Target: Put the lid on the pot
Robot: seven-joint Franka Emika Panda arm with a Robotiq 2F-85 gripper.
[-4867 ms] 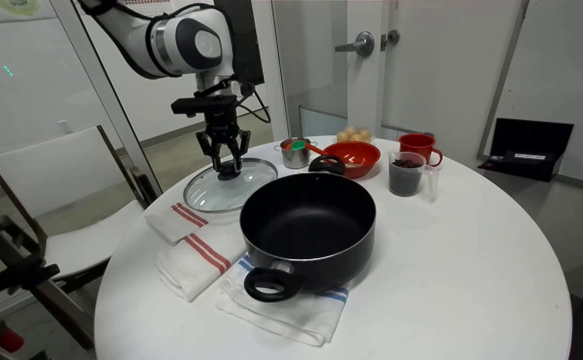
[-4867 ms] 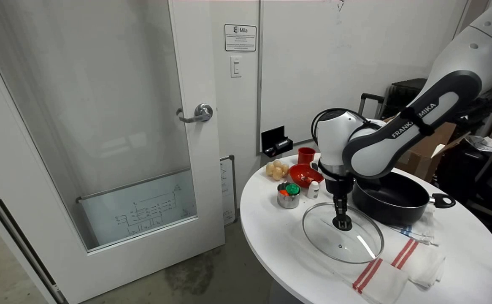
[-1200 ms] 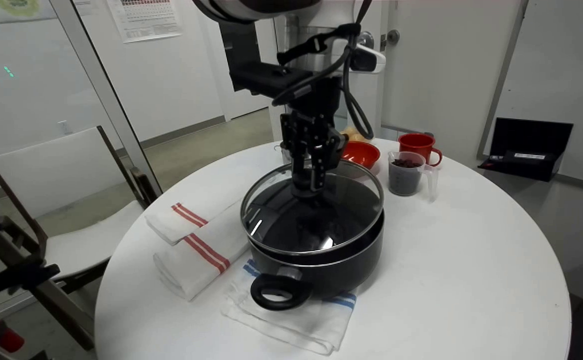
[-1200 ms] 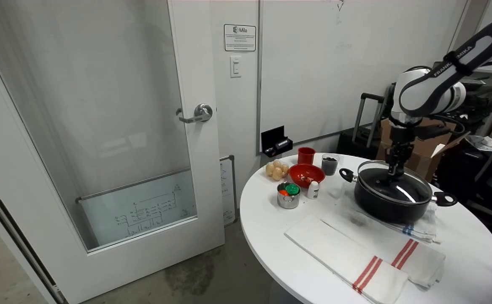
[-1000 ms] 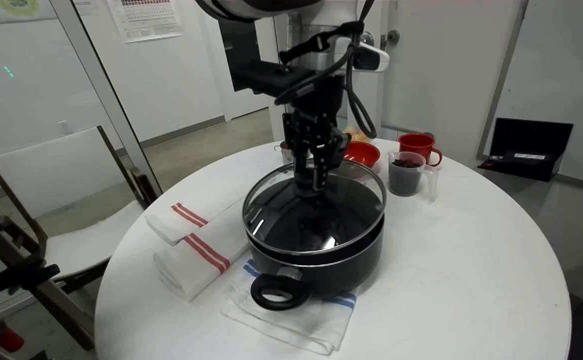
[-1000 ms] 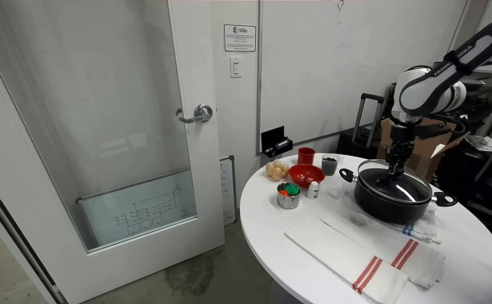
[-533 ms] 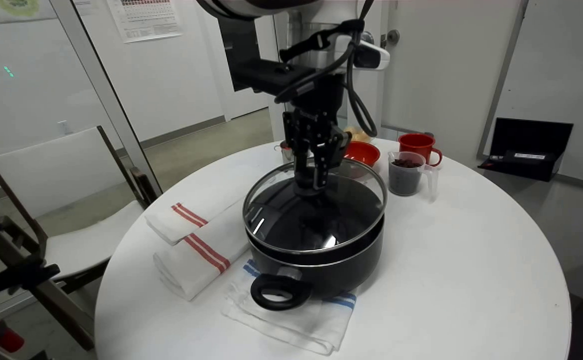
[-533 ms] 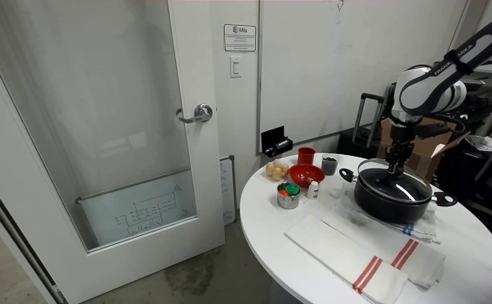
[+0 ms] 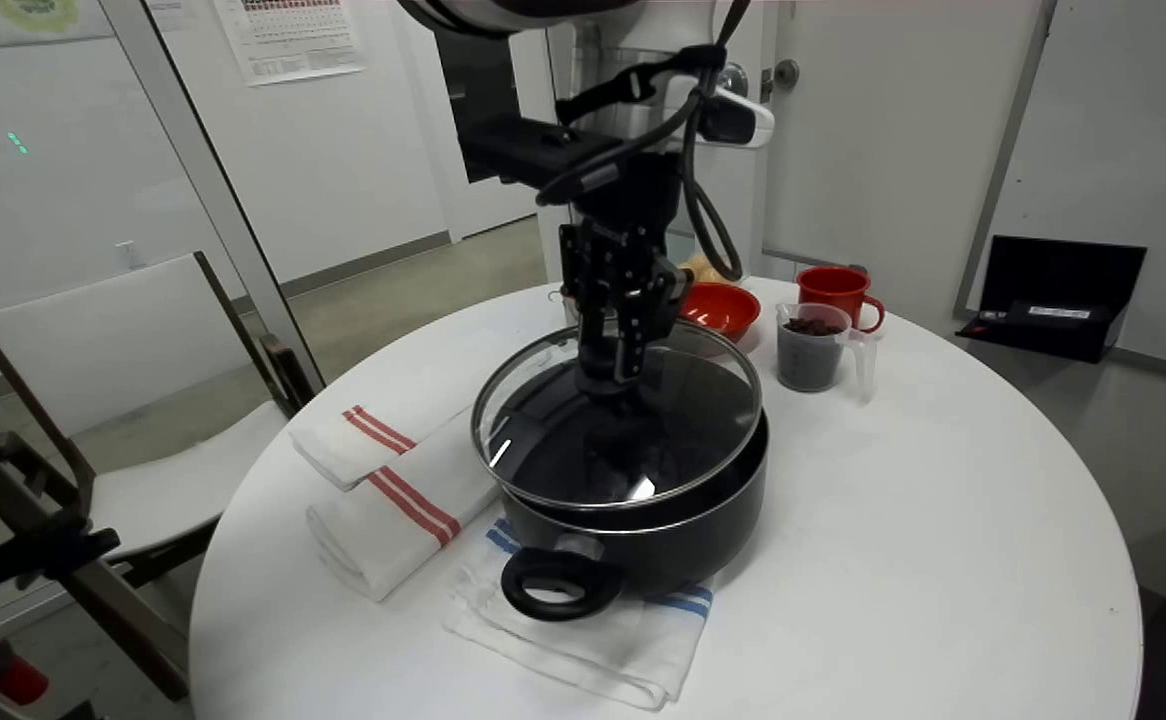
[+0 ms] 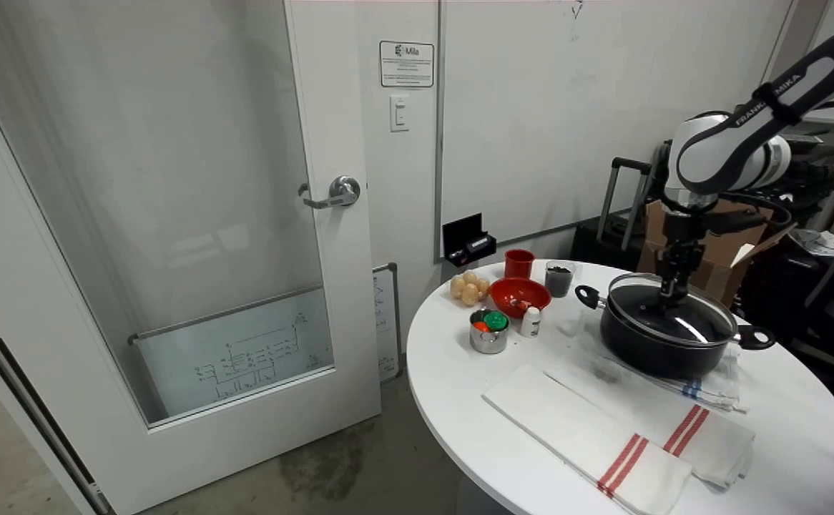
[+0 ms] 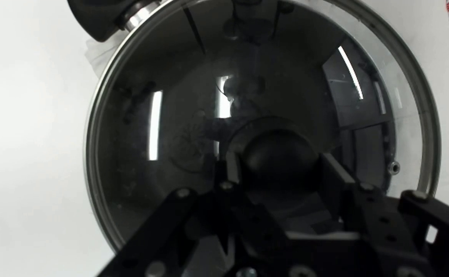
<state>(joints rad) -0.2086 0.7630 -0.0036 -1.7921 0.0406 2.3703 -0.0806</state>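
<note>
The clear glass lid (image 9: 688, 430) is over the black pot (image 9: 673, 560); both also show in an exterior view, the lid (image 10: 635, 304) above the pot (image 10: 656, 357). My gripper (image 9: 610, 362) points down and is shut on the lid's dark central knob; it also shows in an exterior view (image 10: 674, 293). In the wrist view the fingers of my gripper (image 11: 280, 165) stand on both sides of the knob. The lid (image 11: 170, 104) sits off centre there, overhanging the pot on the right. A dark gap shows between lid and pot rim at the front; whether they touch elsewhere I cannot tell.
The pot stands on a blue-striped towel (image 9: 583, 650). Red-striped towels (image 9: 393, 530) lie beside it. Behind are a red bowl (image 9: 721, 308), a measuring cup (image 9: 811, 355) and a red mug (image 9: 833, 290). A small metal pot (image 10: 488, 337) and white bottle (image 10: 531, 322) stand near the bowl.
Since about five seconds ago, my gripper has carried the lid from the table beside the pot to over it. In the last half second the lid shifted slightly sideways, more off centre.
</note>
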